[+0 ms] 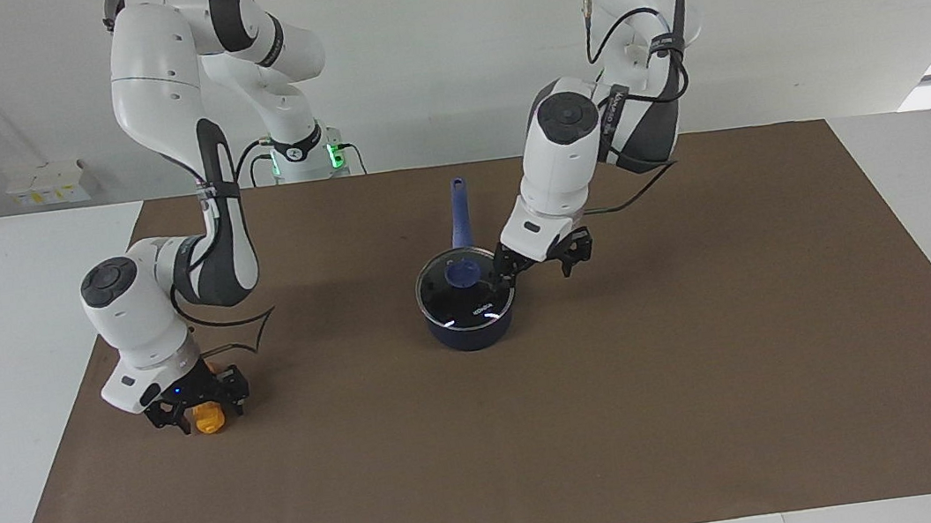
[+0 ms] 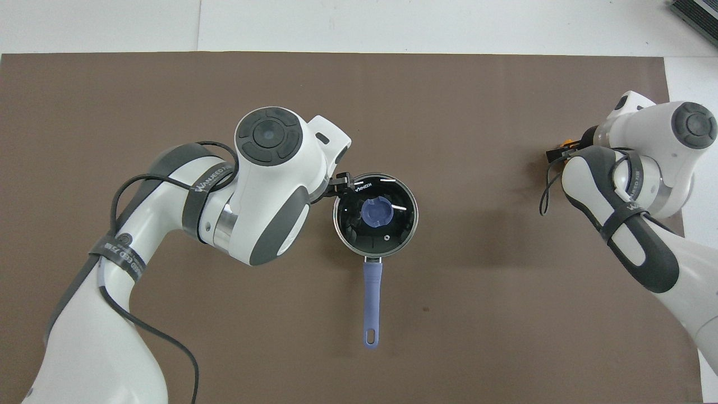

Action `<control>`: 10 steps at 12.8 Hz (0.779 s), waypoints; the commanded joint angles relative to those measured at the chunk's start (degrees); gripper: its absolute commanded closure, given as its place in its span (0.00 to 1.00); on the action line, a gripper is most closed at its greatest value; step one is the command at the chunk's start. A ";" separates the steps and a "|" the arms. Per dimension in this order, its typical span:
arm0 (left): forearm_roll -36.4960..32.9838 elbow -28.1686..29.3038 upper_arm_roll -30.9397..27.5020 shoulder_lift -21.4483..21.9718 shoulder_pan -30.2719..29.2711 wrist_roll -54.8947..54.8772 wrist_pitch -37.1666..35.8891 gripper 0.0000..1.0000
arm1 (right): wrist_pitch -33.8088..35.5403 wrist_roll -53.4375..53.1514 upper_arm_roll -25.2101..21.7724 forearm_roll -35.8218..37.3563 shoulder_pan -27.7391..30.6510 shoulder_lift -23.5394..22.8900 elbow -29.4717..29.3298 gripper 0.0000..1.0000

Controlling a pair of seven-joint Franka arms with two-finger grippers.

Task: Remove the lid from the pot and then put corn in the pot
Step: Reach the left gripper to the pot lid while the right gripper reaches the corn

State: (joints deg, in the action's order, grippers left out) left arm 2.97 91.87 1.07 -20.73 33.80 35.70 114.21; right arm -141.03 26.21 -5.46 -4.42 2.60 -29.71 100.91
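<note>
Left end effector (image 1: pixel 544 262) spread apart, raised beside glass lid (image 1: pixel 465 288) closed on navy saucepan (image 1: pixel 468 325), mid-worktop (image 1: pixel 710 373). Right end effector (image 1: pixel 197 408) straddling orange-yellow corn cob (image 1: pixel 208 418), well apart from saucepan toward right arm's end; grip unclear.

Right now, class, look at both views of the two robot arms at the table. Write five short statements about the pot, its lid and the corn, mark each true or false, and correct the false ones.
1. The lid sits on the pot. True.
2. The corn is inside the pot. False: it lies on the brown mat toward the right arm's end of the table, with the right claw down around it.
3. The pot's handle points toward the robots. True.
4. The left claw grips the lid's blue knob. False: it is beside the pot, at the lid's rim.
5. The lid's knob is red. False: it is blue.
</note>
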 commanded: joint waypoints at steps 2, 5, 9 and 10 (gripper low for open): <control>-1.30 -6.35 -0.98 -2.65 4.68 8.06 -5.04 0.00 | -0.56 2.00 0.28 -0.68 0.56 -0.53 -0.71 1.00; -1.56 -11.25 -1.15 -7.03 7.49 13.51 -6.19 0.00 | -0.38 2.26 0.28 -0.68 0.82 -0.53 -0.97 1.00; -2.18 -21.91 -1.60 -14.70 8.91 16.16 -10.14 0.00 | 3.55 2.88 0.36 -1.47 1.18 3.76 -1.06 1.00; -2.52 -21.82 -1.51 -14.52 8.91 16.16 -10.32 0.00 | 6.01 2.79 0.36 -1.47 1.18 5.87 -0.98 1.00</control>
State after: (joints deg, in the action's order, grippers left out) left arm 1.79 73.82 0.64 -33.70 42.02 50.96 106.82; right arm -139.26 26.82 -5.63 -4.41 3.14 -28.20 99.37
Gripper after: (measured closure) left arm 0.000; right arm 0.573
